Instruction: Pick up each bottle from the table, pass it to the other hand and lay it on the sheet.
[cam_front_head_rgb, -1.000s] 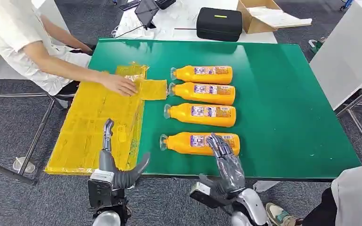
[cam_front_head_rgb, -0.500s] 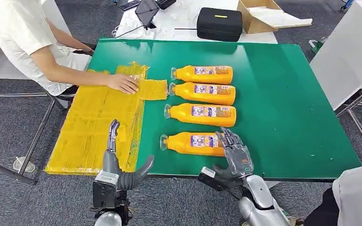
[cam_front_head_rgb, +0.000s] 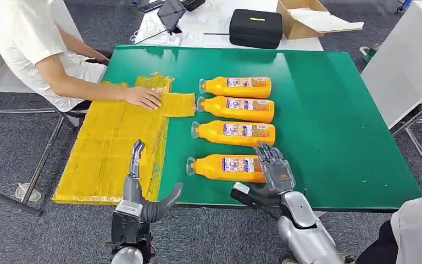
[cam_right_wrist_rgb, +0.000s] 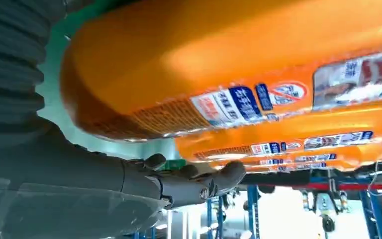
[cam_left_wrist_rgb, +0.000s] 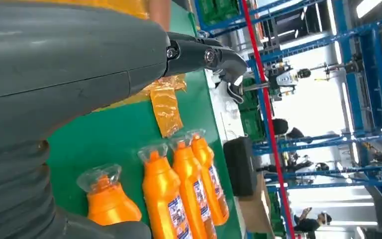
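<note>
Right hand (cam_front_head_rgb: pixel 275 168) against nearest bottle (cam_front_head_rgb: pixel 228 168), person's hand (cam_front_head_rgb: pixel 143 98) on sheet (cam_front_head_rgb: pixel 110 148)

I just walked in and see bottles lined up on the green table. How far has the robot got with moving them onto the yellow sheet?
Nothing looks done yet: the yellow sheet carries no bottle, only a person's hand. All four still lie on the table. In hand: the right hand is at the base of the nearest bottle, which is not lifted. The left hand waits open. Every pickup, handover and laying down remains.
</note>
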Motion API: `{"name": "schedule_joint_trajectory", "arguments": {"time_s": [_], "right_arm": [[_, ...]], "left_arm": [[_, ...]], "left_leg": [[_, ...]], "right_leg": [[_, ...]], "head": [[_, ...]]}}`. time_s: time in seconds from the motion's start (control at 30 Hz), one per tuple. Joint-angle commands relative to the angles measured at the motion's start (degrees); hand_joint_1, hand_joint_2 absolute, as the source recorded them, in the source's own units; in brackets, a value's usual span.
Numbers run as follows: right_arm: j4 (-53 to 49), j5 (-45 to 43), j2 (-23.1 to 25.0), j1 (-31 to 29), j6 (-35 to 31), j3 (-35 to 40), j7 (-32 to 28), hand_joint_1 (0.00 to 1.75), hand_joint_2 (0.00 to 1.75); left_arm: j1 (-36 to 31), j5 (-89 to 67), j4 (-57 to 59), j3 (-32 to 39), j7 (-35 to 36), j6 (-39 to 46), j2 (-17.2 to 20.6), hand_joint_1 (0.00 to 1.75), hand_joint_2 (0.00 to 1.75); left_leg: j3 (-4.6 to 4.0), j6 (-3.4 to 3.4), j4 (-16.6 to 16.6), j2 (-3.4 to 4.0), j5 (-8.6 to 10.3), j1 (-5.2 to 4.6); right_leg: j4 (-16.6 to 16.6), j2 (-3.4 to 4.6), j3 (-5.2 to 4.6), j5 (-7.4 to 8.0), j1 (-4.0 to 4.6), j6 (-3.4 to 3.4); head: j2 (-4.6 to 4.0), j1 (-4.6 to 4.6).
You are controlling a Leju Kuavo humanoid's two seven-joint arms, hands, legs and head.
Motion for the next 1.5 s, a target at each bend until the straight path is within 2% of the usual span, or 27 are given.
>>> {"name": "schedule_joint_trajectory", "arguments": {"time_s": [0.03,0.33,0.37,0.4,0.63,0.67,0.7,0.73,0.97,1.03,1.07,1.17,1.5], "right_arm": [[15.5,-1.7,1.8,-8.2,-0.5,1.0,-1.7,0.00,1.75],[17.9,2.2,2.2,-10.5,-1.3,3.6,0.0,0.00,1.75],[18.1,2.4,2.4,-10.8,-1.1,3.7,0.2,0.00,1.75],[18.1,2.4,2.5,-11.0,-1.1,3.8,0.1,0.00,1.75],[22.0,0.9,3.4,-12.7,9.0,5.6,0.9,0.00,1.75],[22.3,0.9,3.1,-12.9,10.2,6.2,0.5,0.28,1.75],[22.4,0.0,2.8,-12.7,10.6,6.0,-0.6,1.43,1.75],[22.3,0.6,2.5,-12.5,10.3,6.8,-0.8,1.75,1.75],[20.4,-0.7,2.9,-9.8,8.6,7.7,-3.2,1.75,1.75],[19.9,-1.6,2.6,-9.3,9.2,7.9,-4.2,1.69,1.75],[19.4,-1.2,2.3,-9.1,7.9,8.3,-4.7,1.75,1.75],[18.4,-2.5,1.9,-8.2,4.7,7.4,-5.4,1.75,1.75],[17.8,-3.3,1.9,-7.0,5.8,7.3,-5.7,1.75,1.75]], "left_arm": [[-3.6,0.7,5.3,-1.6,0.1,-0.3,-0.3,0.00,1.75],[-3.5,1.8,5.5,-2.2,0.1,-0.4,-0.1,0.00,1.75],[-3.5,1.8,5.7,-2.4,0.1,-0.4,-0.1,0.00,1.75],[-3.5,1.7,5.8,-2.4,0.1,-0.3,-0.1,0.00,1.75],[-4.2,2.9,6.0,-3.1,0.1,0.7,-0.2,0.00,1.75],[-4.2,2.9,6.0,-3.2,0.1,0.7,-0.2,0.00,1.75],[-4.1,3.0,5.8,-3.1,0.1,0.9,-0.1,0.00,1.75],[-4.0,3.0,5.7,-3.1,0.1,0.9,-0.1,0.00,1.75],[-3.7,2.8,4.6,-3.2,0.1,0.8,0.3,0.00,1.75],[-3.8,2.4,4.3,-3.4,0.1,0.9,0.4,0.00,1.75],[-3.8,2.5,3.9,-3.4,0.1,0.9,0.4,0.00,1.75],[-3.4,2.3,3.0,-3.1,0.1,1.5,0.7,0.00,1.75],[-3.3,2.3,3.5,-3.1,0.1,0.7,0.7,0.00,1.75]], "left_leg": [[0.37,-0.03,0.0,0.09,-0.13,0.05],[0.29,-0.03,0.0,0.05,-0.09,0.04],[0.62,-0.06,0.1,0.12,-0.27,0.10],[0.23,-0.03,0.0,0.07,-0.07,0.02],[0.28,-0.02,0.0,0.08,-0.05,0.05],[0.44,-0.04,0.0,0.08,-0.11,0.06],[0.38,-0.03,0.0,0.06,-0.05,0.05],[0.54,-0.04,0.0,0.04,-0.11,0.07],[0.76,-0.05,-0.1,0.02,-0.06,0.09],[0.93,-0.07,0.0,0.00,-0.13,0.14],[0.80,-0.05,-0.1,0.10,-0.07,0.09],[0.84,-0.04,-0.1,0.06,-0.05,0.07],[0.97,-0.05,0.0,0.04,-0.09,0.10]], "right_leg": [[-0.1,0.10,0.36,-0.09,0.06,-0.12],[0.0,0.08,0.27,-0.05,0.05,-0.10],[0.0,0.16,0.60,-0.19,0.12,-0.21],[0.0,0.10,0.19,-0.03,0.03,-0.09],[-0.1,0.08,0.23,0.01,0.05,-0.09],[0.0,0.07,0.38,-0.05,0.07,-0.14],[-0.1,0.04,0.33,-0.02,0.06,-0.11],[-0.1,0.02,0.49,-0.08,0.08,-0.15],[-0.1,-0.04,0.70,-0.05,0.10,-0.16],[-0.1,-0.05,0.90,-0.12,0.16,-0.25],[-0.1,0.04,0.74,-0.03,0.11,-0.15],[-0.1,0.00,0.75,-0.03,0.08,-0.13],[-0.1,0.00,0.92,-0.08,0.12,-0.18]], "head": [[0.00,0.00],[0.00,0.00],[0.00,0.00],[0.00,0.00],[0.00,0.00],[0.00,0.00],[0.00,0.00],[0.00,0.00],[0.00,0.02],[0.00,0.00],[0.00,0.00],[0.00,0.00],[0.00,0.00]]}}
